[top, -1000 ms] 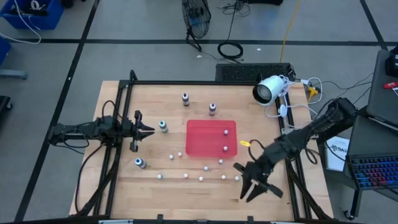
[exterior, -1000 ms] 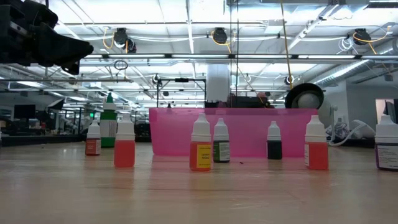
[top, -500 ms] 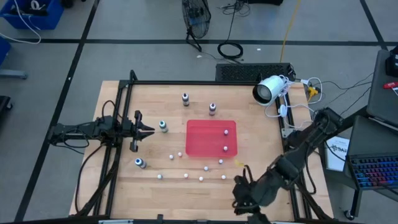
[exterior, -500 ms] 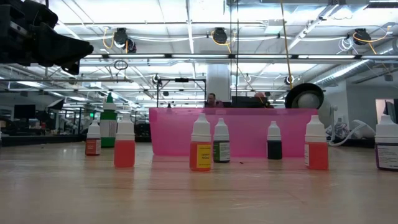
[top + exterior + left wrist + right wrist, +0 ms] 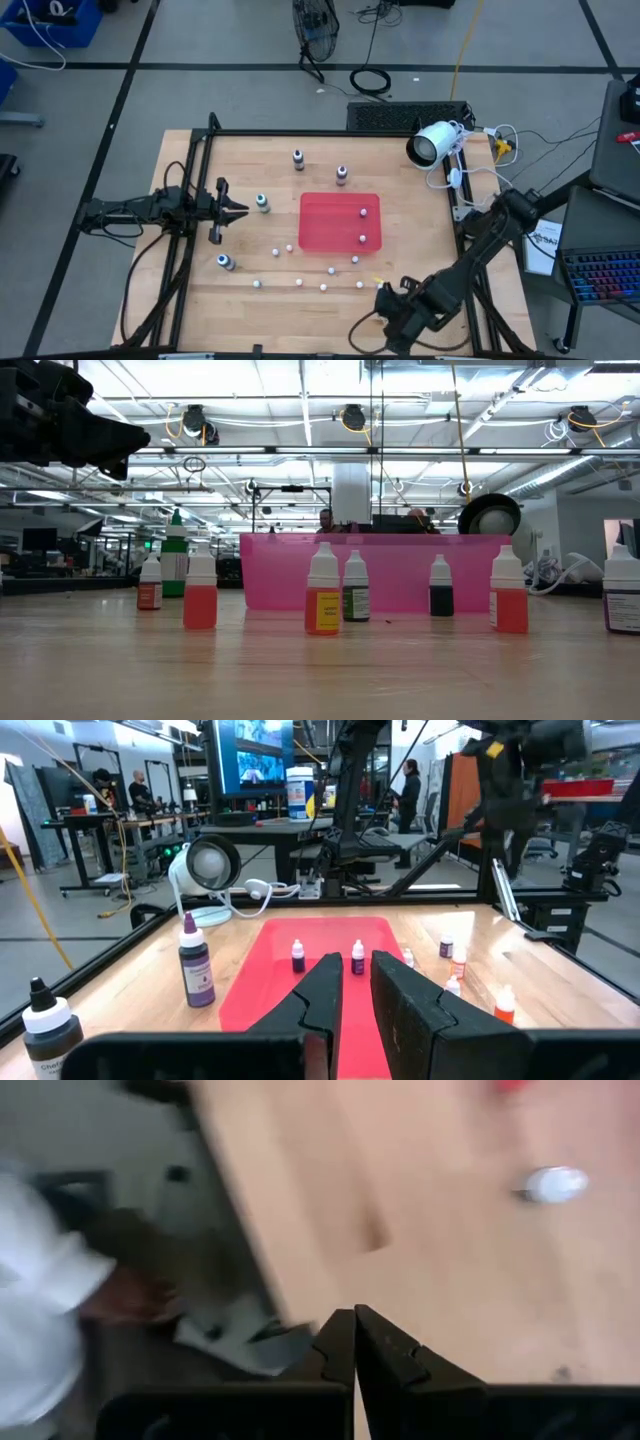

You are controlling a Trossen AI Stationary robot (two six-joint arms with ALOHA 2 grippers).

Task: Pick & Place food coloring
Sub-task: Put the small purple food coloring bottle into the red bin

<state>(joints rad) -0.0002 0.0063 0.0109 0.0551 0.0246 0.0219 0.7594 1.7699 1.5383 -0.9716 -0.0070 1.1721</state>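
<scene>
Several small food coloring bottles stand on the wooden table around a red tray (image 5: 325, 222): one with a green body (image 5: 261, 203), one blue (image 5: 225, 262), two darker ones at the back (image 5: 298, 158) (image 5: 341, 174), and a row of tiny ones near the front (image 5: 324, 287). Two white-capped bottles (image 5: 363, 212) (image 5: 362, 239) stand inside the tray. My right gripper (image 5: 378, 322) is shut and empty at the table's front edge, right of the row; its wrist view shows the fingers (image 5: 375, 1355) pressed together over bare wood. My left gripper (image 5: 228, 209) waits slightly open, left of the green bottle.
A white lamp (image 5: 430, 145) and its cables sit at the back right corner. A black frame (image 5: 200, 150) rims the table. In the low view, red (image 5: 200, 592), yellow (image 5: 323, 590) and dark (image 5: 441, 587) bottles stand before the pink tray wall (image 5: 400, 565).
My right arm swung from beside the tray's front right corner down to the table's front edge, and its gripper went from open to shut on nothing. The left arm stayed still.
</scene>
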